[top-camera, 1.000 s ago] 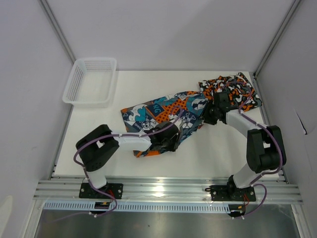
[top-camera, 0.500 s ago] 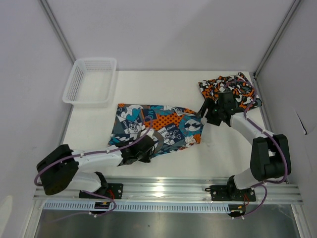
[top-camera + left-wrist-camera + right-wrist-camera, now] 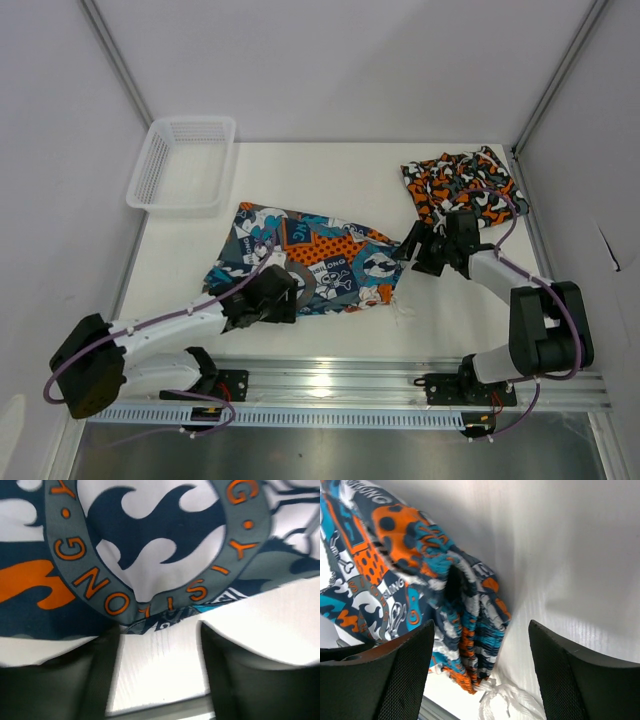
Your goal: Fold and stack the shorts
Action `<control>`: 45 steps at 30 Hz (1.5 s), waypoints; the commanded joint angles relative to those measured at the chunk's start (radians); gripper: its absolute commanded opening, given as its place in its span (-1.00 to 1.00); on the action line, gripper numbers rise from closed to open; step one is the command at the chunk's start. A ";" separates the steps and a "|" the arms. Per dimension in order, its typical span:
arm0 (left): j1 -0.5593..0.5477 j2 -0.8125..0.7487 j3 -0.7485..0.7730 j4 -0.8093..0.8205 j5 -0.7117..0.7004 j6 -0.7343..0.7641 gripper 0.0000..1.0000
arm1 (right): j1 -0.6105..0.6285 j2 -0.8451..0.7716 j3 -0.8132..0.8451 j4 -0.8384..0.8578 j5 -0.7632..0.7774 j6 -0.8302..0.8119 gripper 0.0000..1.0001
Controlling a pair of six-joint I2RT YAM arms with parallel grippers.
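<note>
Left hand (image 3: 281,295) and right hand (image 3: 412,250) gape empty beside cartoon shorts (image 3: 325,262).

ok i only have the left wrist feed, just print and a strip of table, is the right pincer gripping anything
Observer: No. The right pincer is open. The gathered end of the cartoon shorts lies loose between its fingers.
Operator: and the other pair
Observer: The camouflage shorts sit crumpled in the far right corner of the table, not stacked on the cartoon pair.
Operator: anything else out there
Observer: A white mesh basket stands at the far left corner, apart from both pairs.
</note>
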 commanded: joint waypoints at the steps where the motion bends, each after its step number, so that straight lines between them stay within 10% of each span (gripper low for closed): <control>1: -0.011 -0.093 0.100 -0.083 -0.007 -0.004 0.50 | -0.004 -0.065 -0.004 0.102 -0.044 -0.048 0.55; 23: -0.285 0.444 0.734 -0.113 -0.091 0.085 0.69 | 0.020 0.108 0.106 0.205 -0.102 -0.101 0.33; 35: -0.309 0.678 0.926 -0.048 -0.066 0.151 0.62 | 0.025 0.067 0.055 0.230 -0.128 -0.068 -0.72; 45: -0.309 0.743 0.924 0.025 -0.045 0.186 0.58 | 0.037 -0.133 -0.078 0.201 -0.013 0.095 -1.00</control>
